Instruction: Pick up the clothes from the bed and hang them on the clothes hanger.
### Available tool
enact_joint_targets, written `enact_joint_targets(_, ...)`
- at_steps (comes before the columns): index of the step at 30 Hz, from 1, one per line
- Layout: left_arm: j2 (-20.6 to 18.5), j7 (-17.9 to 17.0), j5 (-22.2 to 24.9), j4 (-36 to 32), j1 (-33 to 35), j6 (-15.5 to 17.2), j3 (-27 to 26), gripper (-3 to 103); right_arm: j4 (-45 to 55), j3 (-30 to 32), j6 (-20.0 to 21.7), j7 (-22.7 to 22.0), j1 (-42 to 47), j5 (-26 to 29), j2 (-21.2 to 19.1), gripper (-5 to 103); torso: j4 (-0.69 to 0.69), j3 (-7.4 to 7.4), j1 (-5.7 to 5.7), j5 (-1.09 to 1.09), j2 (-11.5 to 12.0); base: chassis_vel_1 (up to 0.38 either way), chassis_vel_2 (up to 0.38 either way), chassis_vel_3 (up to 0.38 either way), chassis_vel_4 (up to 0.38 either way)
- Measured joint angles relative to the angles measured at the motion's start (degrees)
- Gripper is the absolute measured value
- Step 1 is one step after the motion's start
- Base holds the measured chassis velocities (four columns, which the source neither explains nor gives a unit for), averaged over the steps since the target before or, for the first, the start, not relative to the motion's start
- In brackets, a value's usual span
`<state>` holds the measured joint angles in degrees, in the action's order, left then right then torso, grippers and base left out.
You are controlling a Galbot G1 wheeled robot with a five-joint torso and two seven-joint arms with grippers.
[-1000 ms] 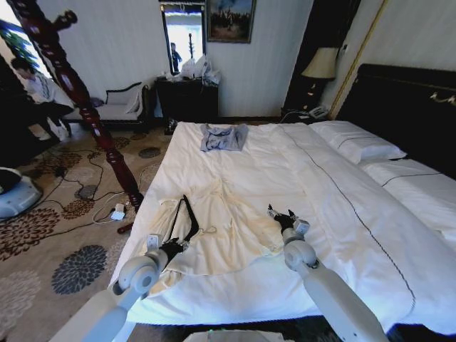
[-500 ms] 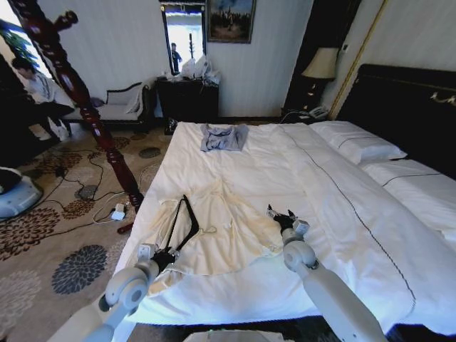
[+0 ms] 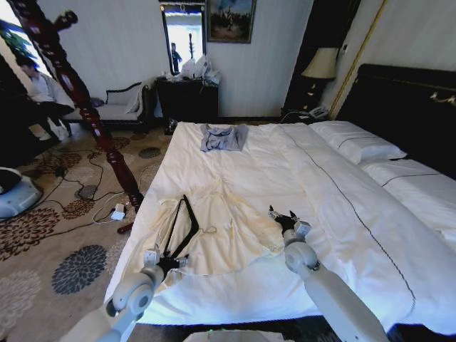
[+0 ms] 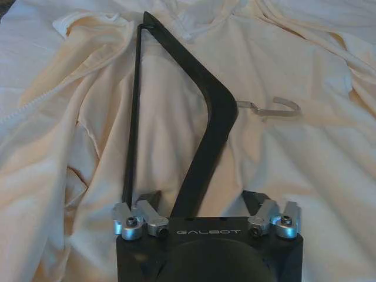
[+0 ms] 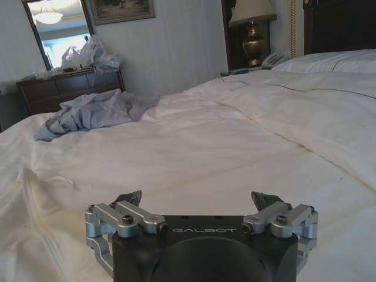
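Observation:
The cream clothes point(image 3: 217, 228) lie spread flat on the near left part of the bed point(image 3: 342, 214). The black clothes hanger point(image 3: 182, 228) rests on top of them, its metal hook point(image 4: 276, 108) lying on the fabric. My left gripper point(image 3: 165, 261) is at the hanger's near end and is open. In the left wrist view the hanger's point(image 4: 202, 135) thick arm runs between its fingers point(image 4: 147, 200) without being clamped. My right gripper point(image 3: 283, 217) hovers open just off the garment's right sleeve, over white duvet point(image 5: 235, 147).
A small grey-blue garment point(image 3: 224, 137) lies at the far end of the bed. White pillows point(image 3: 356, 142) and a dark headboard point(image 3: 406, 107) are on the right. A dark wooden bedpost point(image 3: 78, 100) and cables on patterned carpet point(image 3: 78, 206) are on the left.
My left arm has drawn back toward the near edge of the bed, leaving its gripper at the hanger's near end. The right arm and the garment have stayed put.

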<state>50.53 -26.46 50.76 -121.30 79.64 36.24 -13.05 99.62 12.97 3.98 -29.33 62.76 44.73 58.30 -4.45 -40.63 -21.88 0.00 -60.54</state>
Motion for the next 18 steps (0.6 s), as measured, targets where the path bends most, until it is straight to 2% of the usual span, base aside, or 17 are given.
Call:
enact_joint_targets(1,0.0,0.0,0.1,0.1,-0.3,-0.1,0.1,70,-0.2,0.0,0.0,0.0,0.0,0.0,0.0,100,0.00,0.00,0.00,0.00,0.0,0.000,0.000,0.000,0.000)
enact_joint_targets(3,0.0,0.0,0.2,0.1,-0.4,-0.1,0.1,70,-0.2,0.0,0.0,0.0,0.0,0.0,0.0,100,0.00,0.00,0.00,0.00,0.0,0.000,0.000,0.000,0.000)
enact_joint_targets(5,-0.1,0.0,0.7,0.2,-0.8,-0.1,0.3,58,-0.4,0.0,0.0,0.0,0.1,0.1,0.0,100,0.00,0.00,0.00,0.00,0.0,0.000,0.000,0.000,0.000)
enact_joint_targets(6,-0.1,0.0,0.7,0.2,-0.8,-0.1,0.3,58,-0.4,0.0,0.0,0.0,0.1,0.1,0.0,100,0.00,0.00,0.00,0.00,0.0,0.000,0.000,0.000,0.000)
enact_joint_targets(8,-0.2,0.0,1.1,0.2,-1.0,-0.1,0.4,47,-0.5,0.0,0.0,0.0,0.1,0.1,-0.1,100,0.00,0.00,0.00,0.00,0.0,0.000,0.000,0.000,0.000)
enact_joint_targets(9,-0.2,-0.1,1.3,0.3,-1.1,-0.1,0.5,47,-0.5,0.1,0.0,0.0,0.1,0.1,-0.1,100,0.00,0.00,0.00,0.00,0.0,0.000,0.000,0.000,0.000)
enact_joint_targets(10,-0.2,-0.2,1.8,0.3,-1.3,0.0,0.7,37,-0.6,0.1,0.0,0.0,0.1,0.1,-0.1,100,0.00,0.00,0.00,0.00,0.0,0.000,0.000,0.000,0.000)
enact_joint_targets(11,-0.2,-0.2,2.1,0.4,-1.5,0.0,0.7,37,-0.6,0.1,0.0,0.0,0.1,0.1,-0.1,100,0.00,0.00,0.00,0.00,0.0,0.000,0.000,0.000,0.000)
enact_joint_targets(12,-0.2,-0.3,2.3,0.4,-1.5,0.1,0.8,31,-0.6,0.2,0.0,0.0,0.1,0.1,-0.1,100,0.00,0.00,0.00,0.00,0.0,0.000,0.000,0.000,0.000)
enact_joint_targets(14,-0.1,-0.2,2.5,0.5,-1.6,0.1,0.9,31,-0.6,0.2,0.0,0.0,0.2,0.1,-0.1,100,0.00,0.00,0.00,0.00,0.0,0.000,0.000,0.000,0.000)
enact_joint_targets(16,0.0,-0.2,2.4,0.6,-1.6,0.2,1.0,22,-0.6,0.3,0.0,0.0,0.3,0.1,-0.1,100,-0.01,0.00,0.00,0.00,0.0,0.000,0.000,0.000,0.000)
enact_joint_targets(18,0.1,-0.1,2.3,0.5,-1.6,0.1,0.9,19,-0.6,0.3,0.0,0.0,0.4,0.1,-0.1,100,-0.01,0.00,0.00,0.00,0.0,0.000,0.000,0.000,0.000)
